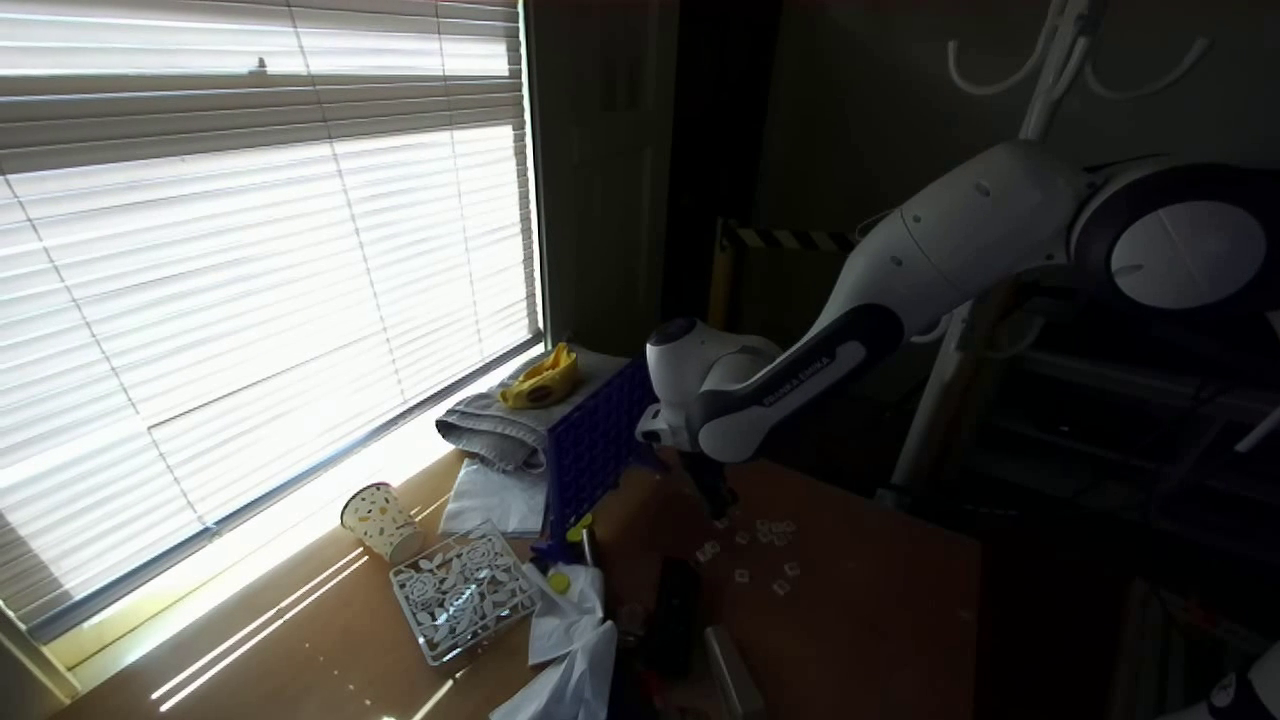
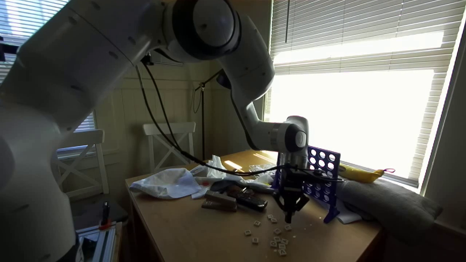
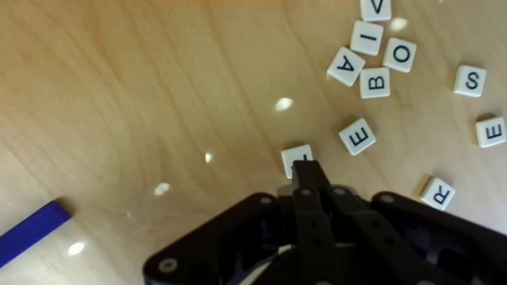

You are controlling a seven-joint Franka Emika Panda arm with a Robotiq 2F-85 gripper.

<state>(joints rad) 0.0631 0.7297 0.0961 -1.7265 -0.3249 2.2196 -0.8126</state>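
Note:
My gripper (image 3: 309,164) points down over the wooden table, its fingers together with nothing visible between them. Its fingertip overlaps a white letter tile (image 3: 291,155) in the wrist view and hides part of the letter; whether it touches the tile, I cannot tell. An E tile (image 3: 357,137) lies just beyond, to the right. Farther up is a cluster with A (image 3: 345,66), B (image 3: 374,82), I (image 3: 366,37), O (image 3: 399,54) and V (image 3: 375,8). Tiles S (image 3: 469,80), E (image 3: 490,132) and R (image 3: 437,193) lie scattered at right. Both exterior views show the gripper (image 2: 288,217) low among the tiles.
A blue upright grid (image 2: 322,160) stands beside the gripper; a blue bar (image 3: 33,229) shows at the wrist view's left. Near it are a grey cloth (image 2: 386,200) with a yellow item (image 2: 360,174), a black remote (image 2: 251,201), a cup (image 1: 383,522) and a white openwork tray (image 1: 465,590).

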